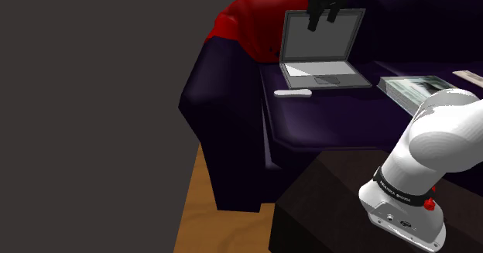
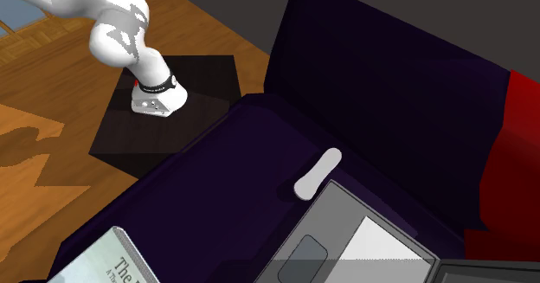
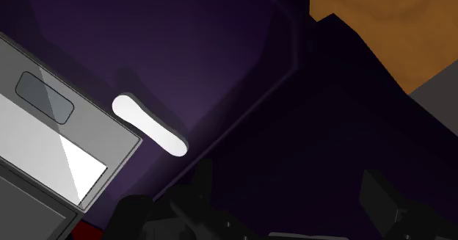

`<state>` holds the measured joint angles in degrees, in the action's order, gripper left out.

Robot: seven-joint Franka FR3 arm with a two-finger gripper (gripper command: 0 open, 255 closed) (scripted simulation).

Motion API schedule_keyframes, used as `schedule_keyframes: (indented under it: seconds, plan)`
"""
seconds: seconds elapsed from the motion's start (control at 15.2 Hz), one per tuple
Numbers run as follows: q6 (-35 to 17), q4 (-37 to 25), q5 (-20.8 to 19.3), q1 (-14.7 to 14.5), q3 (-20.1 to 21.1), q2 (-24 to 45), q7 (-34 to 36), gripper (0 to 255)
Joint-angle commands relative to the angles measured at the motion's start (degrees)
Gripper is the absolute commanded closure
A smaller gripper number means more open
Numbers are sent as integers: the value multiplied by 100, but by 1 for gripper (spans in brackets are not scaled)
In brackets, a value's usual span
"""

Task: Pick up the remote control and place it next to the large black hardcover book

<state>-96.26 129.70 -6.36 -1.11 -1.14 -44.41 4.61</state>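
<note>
Jaws stand released, the two black fingers [image 3: 197,183] well apart with nothing between them. The gripper [image 1: 323,23] hangs high above the open laptop [image 1: 321,54], in front of its screen, well clear of anything it could grip.

Going outward, the remote control [image 3: 149,125] is a slim white bar with rounded ends, lying flat on the dark purple sofa [image 1: 232,112] seat. One end sits just beside the laptop's front corner, and the bar is off to one side of the fingers rather than under them. From the second exterior view the remote control [image 2: 317,175] lies between the laptop and the seat's outer edge, toward the stand [image 2: 173,108].

I'd judge it light and stiff, with a smooth shell that could slip under a shallow pinch (no buttons are drawn to add grip). The best hold looks to be across the narrow width at about mid-length, where it should balance. That means turning the fingers crosswise to the bar. The cushion beneath is probably soft, so the fingertips can press in a little to reach the sides. The end by the laptop leaves less room, another reason to favour the middle.

Farther along the seat, past the laptop, lies a book [image 1: 414,89] with a pale lettered cover. Whether it is the black hardcover meant, I cannot tell.
</note>
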Motion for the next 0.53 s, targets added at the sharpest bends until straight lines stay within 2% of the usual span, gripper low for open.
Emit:
schedule_keyframes:
  seconds: [0.0,0.46]
  plan:
    - [0,0,0,0,0,0,0,0]
    - [-970,553,-319,-28,-835,489,-1169,0]
